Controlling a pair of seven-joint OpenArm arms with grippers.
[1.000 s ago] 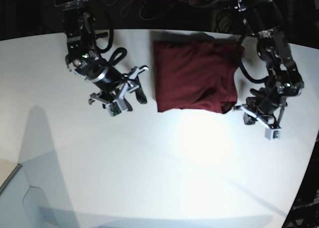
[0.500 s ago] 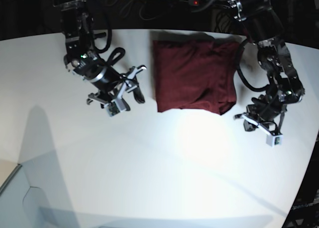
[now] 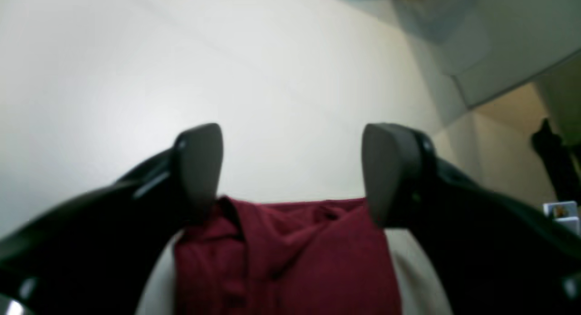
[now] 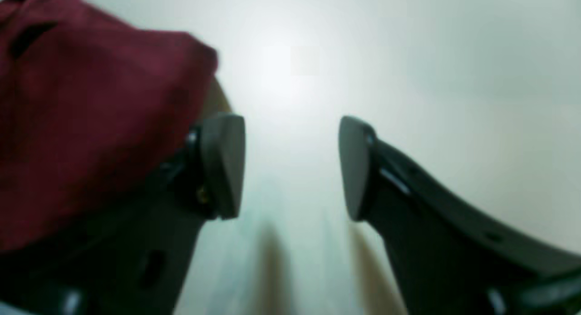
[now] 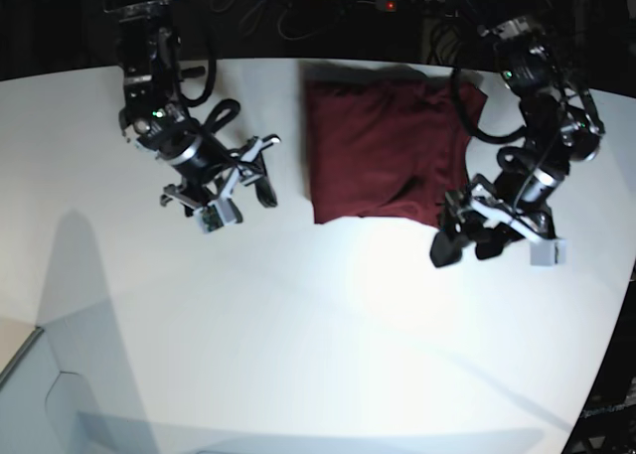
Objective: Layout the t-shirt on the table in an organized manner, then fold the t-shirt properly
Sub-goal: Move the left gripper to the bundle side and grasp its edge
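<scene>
T-shirt lies folded into a rough rectangle at the far centre of the table, flat, a few creases, near-right corner slightly bunched.

Left gripper is on the right side of the base view, just off the shirt's near-right corner and clear of the cloth. In the left wrist view its jaws are spread wide, nothing between them; both pads sit above the maroon fabric edge without clamping it. Released.

Right gripper is on the left of the base view, beside the shirt's left edge with bare table between them. In the right wrist view its fingers stand apart over white tabletop, gap empty; the shirt fills that view's upper left, next to one finger. Can't tell if it touches, frame is blurred. Also released, nothing grasped.
</scene>
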